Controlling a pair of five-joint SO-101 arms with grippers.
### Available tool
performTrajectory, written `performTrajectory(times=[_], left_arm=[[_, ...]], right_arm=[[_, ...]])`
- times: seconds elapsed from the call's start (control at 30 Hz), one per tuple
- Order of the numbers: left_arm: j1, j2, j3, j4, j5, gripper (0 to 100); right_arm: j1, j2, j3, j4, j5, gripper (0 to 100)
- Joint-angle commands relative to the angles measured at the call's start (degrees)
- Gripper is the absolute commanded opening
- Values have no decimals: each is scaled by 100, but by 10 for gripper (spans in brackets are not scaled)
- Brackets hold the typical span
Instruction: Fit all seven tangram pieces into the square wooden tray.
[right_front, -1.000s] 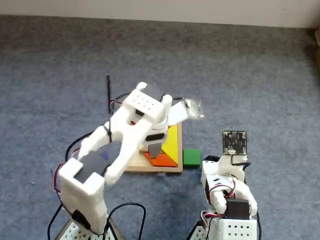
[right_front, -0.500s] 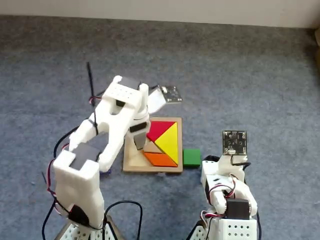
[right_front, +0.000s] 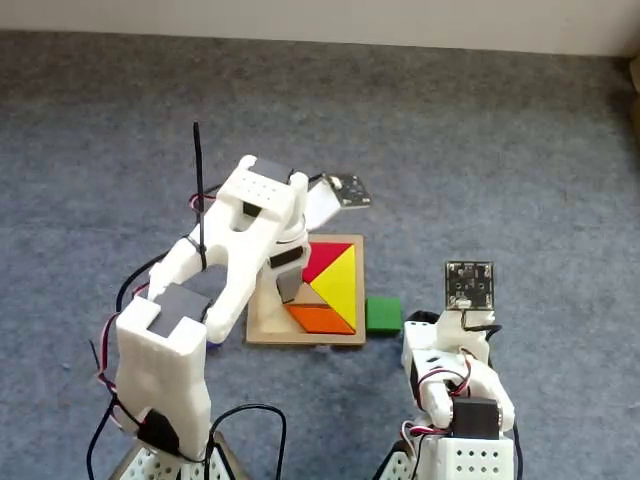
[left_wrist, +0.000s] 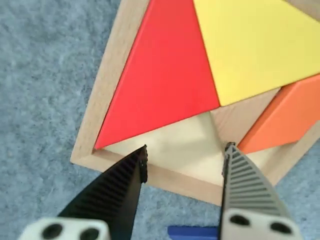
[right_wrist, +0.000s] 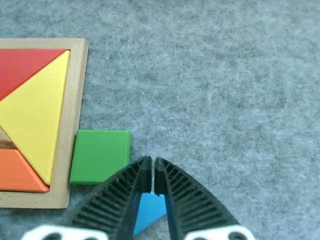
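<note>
Right wrist view: flat green wooden square (right_wrist: 100, 155) on the grey carpet, just beside the right edge of the square wooden tray (right_wrist: 77, 90); right gripper (right_wrist: 151, 164) pressed together near its corner, nearer than left gripper (left_wrist: 185, 150), spread and empty over the tray's bare floor.

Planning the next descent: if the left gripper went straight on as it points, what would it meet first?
Likely the bare floor of the wooden tray, next to the red triangle; the open left gripper points there, though depth is unclear.
</note>
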Motion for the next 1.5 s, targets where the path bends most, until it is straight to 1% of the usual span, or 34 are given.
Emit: performTrajectory(times=[0.0, 0.3, 0.47, 0.6, 0.67, 0.8, 0.93, 1.07, 1.13, 1.2, 1.4, 1.47], left_arm=[[189, 13, -321, 79, 70, 245], [136, 4, -980, 862, 70, 245], [-57, 4, -1534, 1284, 70, 245], [-242, 66, -1587, 1231, 70, 245], [-303, 84, -1437, 923, 70, 245], [-295, 75, -716, 158, 70, 245], [-189, 66, -189, -308, 70, 245], [92, 22, 136, -316, 132, 245], [233, 13, 110, -316, 440, 245], [321, 13, 57, -316, 571, 245], [295, 4, -259, -290, 589, 245], [259, 4, -462, -62, 589, 245]], right_arm=[[92, -31, 523, -66, 62, 27], [92, -31, 523, -66, 62, 27], [92, -31, 523, -66, 62, 27], [92, -31, 523, -66, 62, 27], [92, -31, 523, -66, 62, 27], [92, -31, 523, -66, 62, 27], [119, -31, 523, -66, 62, 27], [259, -31, 523, -75, 70, 27], [259, -31, 523, -75, 70, 27], [259, -31, 523, -75, 70, 27], [268, -31, 523, -75, 70, 27], [268, -31, 523, -75, 70, 27]])
